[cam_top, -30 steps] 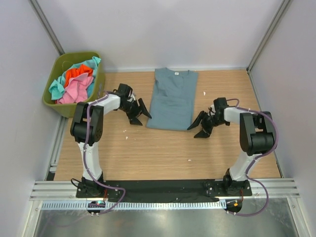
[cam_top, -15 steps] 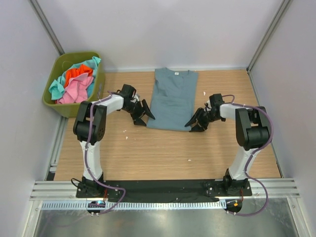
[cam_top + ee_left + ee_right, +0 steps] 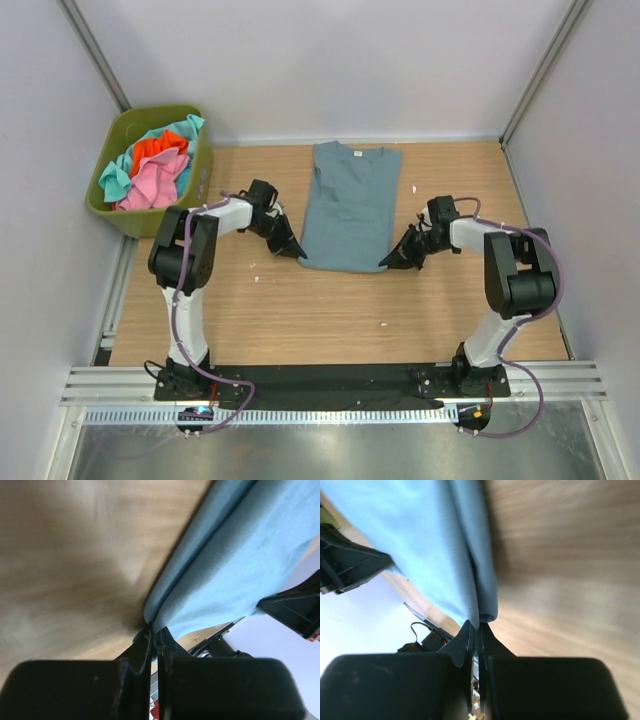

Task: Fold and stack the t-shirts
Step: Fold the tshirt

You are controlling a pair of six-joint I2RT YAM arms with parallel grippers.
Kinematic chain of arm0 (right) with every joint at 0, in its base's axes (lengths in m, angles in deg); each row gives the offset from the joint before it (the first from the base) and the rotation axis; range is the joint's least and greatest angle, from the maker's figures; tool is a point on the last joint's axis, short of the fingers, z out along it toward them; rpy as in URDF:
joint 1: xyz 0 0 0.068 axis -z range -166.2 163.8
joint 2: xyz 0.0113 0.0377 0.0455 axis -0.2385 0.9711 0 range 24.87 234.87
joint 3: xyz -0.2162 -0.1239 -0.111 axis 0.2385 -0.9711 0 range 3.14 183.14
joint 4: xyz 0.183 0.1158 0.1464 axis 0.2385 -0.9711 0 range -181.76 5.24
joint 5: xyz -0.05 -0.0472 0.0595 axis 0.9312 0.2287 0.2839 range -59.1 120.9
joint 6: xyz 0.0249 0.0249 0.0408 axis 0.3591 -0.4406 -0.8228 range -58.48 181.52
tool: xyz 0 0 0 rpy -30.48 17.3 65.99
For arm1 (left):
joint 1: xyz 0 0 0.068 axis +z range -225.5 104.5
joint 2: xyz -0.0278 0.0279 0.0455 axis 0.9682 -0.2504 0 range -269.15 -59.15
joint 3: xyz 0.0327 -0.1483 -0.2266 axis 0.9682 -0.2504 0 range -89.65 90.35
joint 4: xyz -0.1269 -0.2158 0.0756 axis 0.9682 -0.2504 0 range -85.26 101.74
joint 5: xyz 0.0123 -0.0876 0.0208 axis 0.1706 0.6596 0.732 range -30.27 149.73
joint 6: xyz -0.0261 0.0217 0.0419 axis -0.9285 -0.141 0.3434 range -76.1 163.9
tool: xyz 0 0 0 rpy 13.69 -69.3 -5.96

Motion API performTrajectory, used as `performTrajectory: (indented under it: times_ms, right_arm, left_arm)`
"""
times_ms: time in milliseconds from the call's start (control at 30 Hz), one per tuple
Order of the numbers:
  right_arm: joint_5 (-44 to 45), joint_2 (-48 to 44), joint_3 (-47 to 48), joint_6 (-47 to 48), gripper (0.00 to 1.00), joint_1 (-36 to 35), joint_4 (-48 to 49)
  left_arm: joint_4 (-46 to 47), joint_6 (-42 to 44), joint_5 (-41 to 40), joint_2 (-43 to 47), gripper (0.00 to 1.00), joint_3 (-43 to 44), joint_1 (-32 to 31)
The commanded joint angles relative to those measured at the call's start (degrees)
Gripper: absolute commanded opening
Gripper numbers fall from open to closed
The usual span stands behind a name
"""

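While left fingers (image 3: 290, 247), right fingers (image 3: 395, 260) pinch corners | slate-blue t-shirt (image 3: 348, 205): soft oblong

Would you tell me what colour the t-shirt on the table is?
The t-shirt is muted slate-blue, clearest in the top external view.

A: What colour is the t-shirt (image 3: 348, 205) on the bench (image 3: 300, 310)?
B: Plain slate-blue. The bench is light wood-grain.
A: And the bin (image 3: 203, 170)?
B: Olive-green. In it are a pink shirt (image 3: 150, 185), an orange-red shirt (image 3: 160, 148) and a turquoise shirt (image 3: 112, 180), all plain.
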Motion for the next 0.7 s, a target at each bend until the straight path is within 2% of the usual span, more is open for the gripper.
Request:
performTrajectory:
  times_ms: [0,367,533,667]
  right_arm:
    - [-0.89,-6.60,-0.04,0.61,0.01,-0.30,-0.98]
    - [-0.90,-19.00,2.15,6.40,0.01,-0.30,-11.88]
    - [-0.37,-20.77,5.23,7.99,0.01,-0.22,-13.65]
    - [0.07,-19.89,5.06,6.94,0.01,-0.30,-10.66]
  left_arm:
    - [0.41,-0.30,0.68,7.18,0.00,-1.87,-0.94]
    - [0.41,1.02,0.77,22.66,0.00,-7.15,-3.40]
    - [-1.62,3.39,-0.81,25.66,0.00,-7.15,-3.75]
    - [-0.65,3.66,-1.43,24.27,0.00,-6.80,-3.23]
